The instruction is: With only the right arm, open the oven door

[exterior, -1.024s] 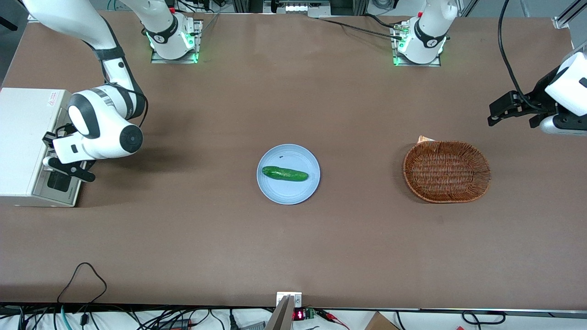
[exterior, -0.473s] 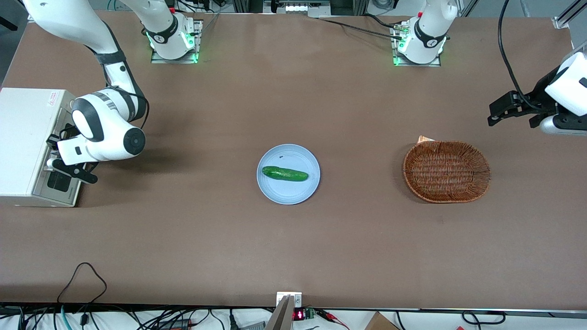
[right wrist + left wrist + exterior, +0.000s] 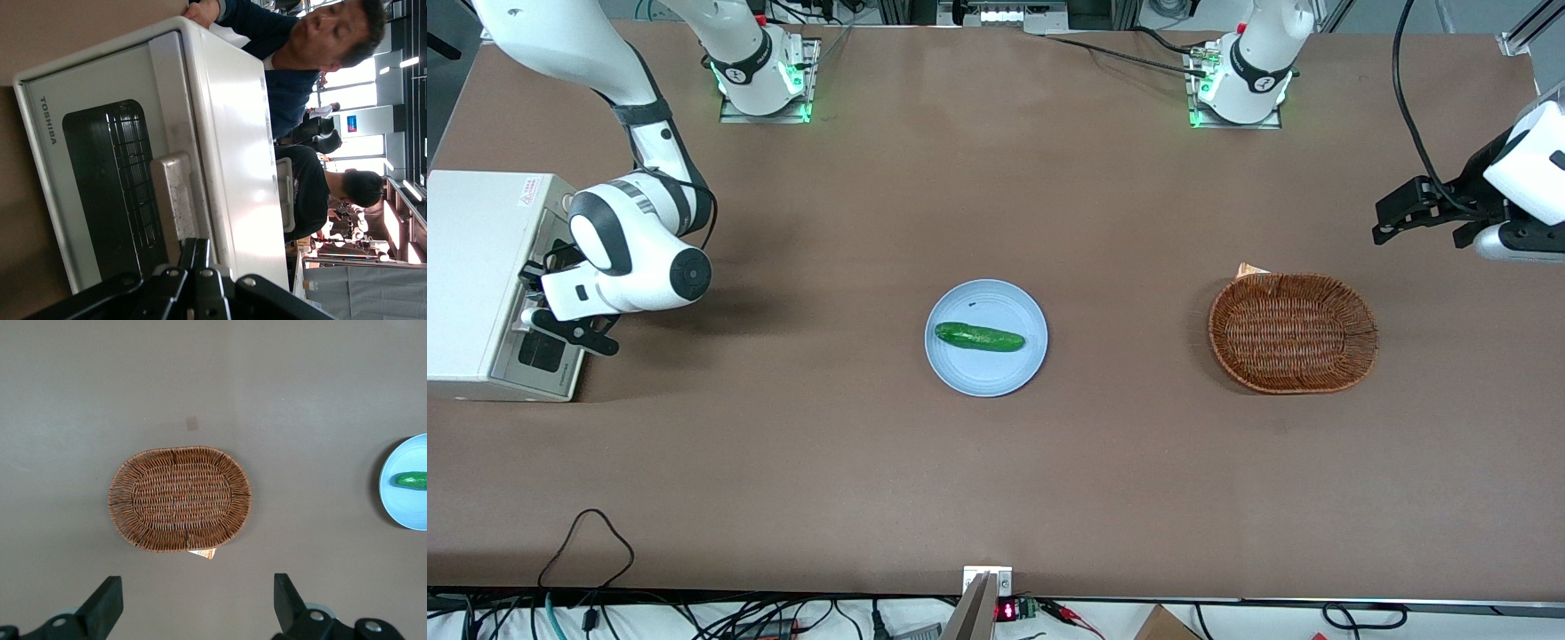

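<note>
The off-white toaster oven [image 3: 476,276] stands at the working arm's end of the table. Its door [image 3: 543,351] with the dark glass window [image 3: 107,187] stands closed against the oven's front. The silver bar handle [image 3: 175,200] runs along the door's upper edge. My right arm [image 3: 636,249] bends down in front of the oven. Its black gripper [image 3: 538,311] is at the door. In the right wrist view the gripper [image 3: 207,253] is shut, its two fingers pressed together at the handle's end, between the handle and the oven's top edge.
A light blue plate [image 3: 996,373] with a cucumber [image 3: 978,337] lies mid-table. A wicker basket [image 3: 1292,332] lies toward the parked arm's end, also in the left wrist view [image 3: 180,499]. A person's hand [image 3: 200,12] rests at the oven's top corner.
My right arm's wrist has hardly moved. The door has not visibly moved.
</note>
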`<state>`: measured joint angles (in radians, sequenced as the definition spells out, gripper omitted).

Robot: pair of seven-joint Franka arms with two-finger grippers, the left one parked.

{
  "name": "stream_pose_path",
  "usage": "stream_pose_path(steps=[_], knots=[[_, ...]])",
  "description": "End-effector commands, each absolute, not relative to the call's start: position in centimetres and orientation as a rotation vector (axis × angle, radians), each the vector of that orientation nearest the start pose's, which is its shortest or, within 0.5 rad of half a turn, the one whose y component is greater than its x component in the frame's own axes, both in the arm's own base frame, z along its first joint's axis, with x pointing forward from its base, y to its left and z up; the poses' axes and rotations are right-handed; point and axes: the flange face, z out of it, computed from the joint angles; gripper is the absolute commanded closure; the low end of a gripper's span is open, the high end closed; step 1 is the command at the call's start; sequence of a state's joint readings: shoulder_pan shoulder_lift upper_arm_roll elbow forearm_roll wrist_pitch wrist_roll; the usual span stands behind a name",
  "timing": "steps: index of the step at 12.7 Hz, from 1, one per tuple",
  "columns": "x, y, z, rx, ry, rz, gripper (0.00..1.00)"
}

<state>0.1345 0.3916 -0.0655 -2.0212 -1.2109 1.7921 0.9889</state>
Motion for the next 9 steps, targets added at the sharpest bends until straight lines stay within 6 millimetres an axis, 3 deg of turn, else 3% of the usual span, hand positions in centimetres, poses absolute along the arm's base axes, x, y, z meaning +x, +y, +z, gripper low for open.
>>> stream_pose_path(steps=[1, 9], knots=[[56.31, -4.63, 25.62, 1.912, -0.187, 0.091, 1.00], [56.29, -4.41, 25.01, 1.917, -0.166, 0.082, 1.00]])
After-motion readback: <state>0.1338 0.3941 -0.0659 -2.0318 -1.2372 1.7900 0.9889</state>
